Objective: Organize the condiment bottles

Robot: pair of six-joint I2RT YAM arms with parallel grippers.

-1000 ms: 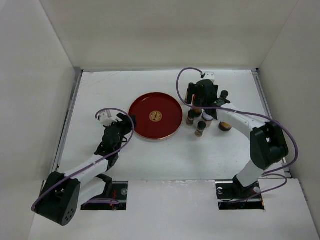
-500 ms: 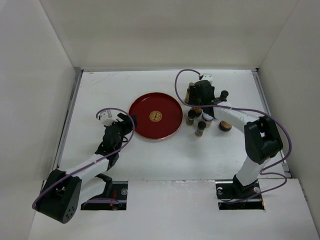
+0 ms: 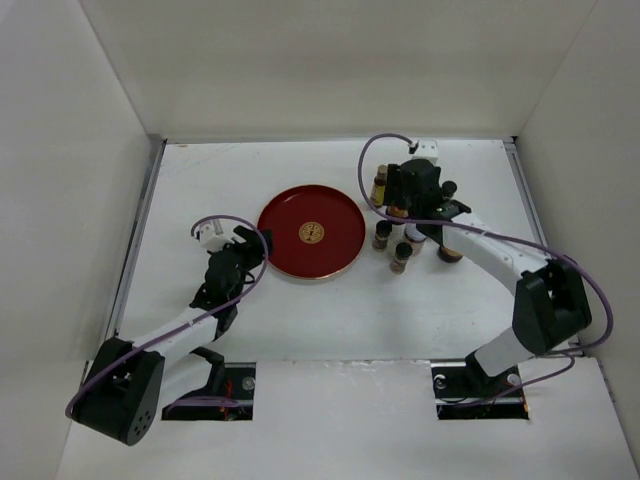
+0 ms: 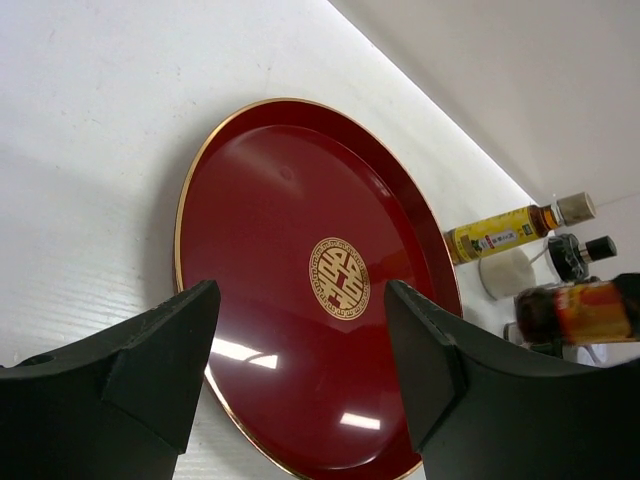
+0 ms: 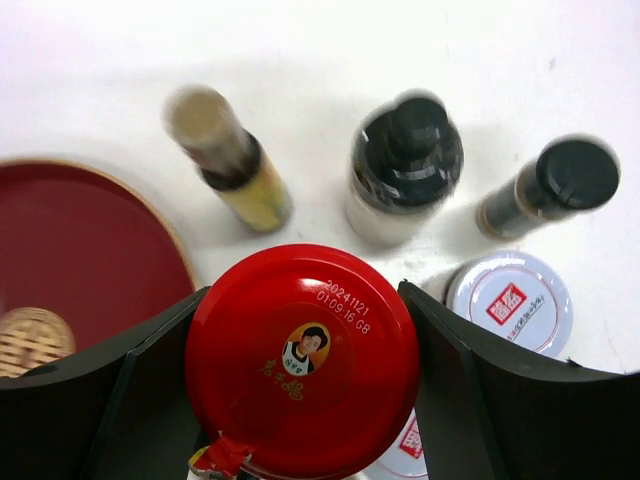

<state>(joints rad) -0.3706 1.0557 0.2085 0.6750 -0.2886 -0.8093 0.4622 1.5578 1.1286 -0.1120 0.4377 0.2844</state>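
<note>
My right gripper (image 5: 305, 362) is shut on a jar with a wide red cap (image 5: 302, 345), one finger on each side of the cap. I cannot tell whether the jar stands on the table. Around it in the right wrist view are other condiment bottles: a yellow gold-capped bottle (image 5: 230, 165), a dark black-capped bottle (image 5: 405, 165), a slim black-capped bottle (image 5: 555, 185) and a white-capped jar (image 5: 510, 300). From above, the right gripper (image 3: 410, 192) covers the back of the cluster (image 3: 400, 250). My left gripper (image 4: 300, 350) is open and holds nothing, at the left rim of the red tray (image 4: 290, 220).
The round red tray (image 3: 312, 233) lies at the table's middle, just left of the bottle cluster, with nothing in it. The left gripper (image 3: 252, 252) sits at its left rim. White walls enclose the table on three sides.
The right gripper's fingers have closed from wide open onto the red-capped jar, and its wrist has shifted slightly right. The left arm has not moved.
</note>
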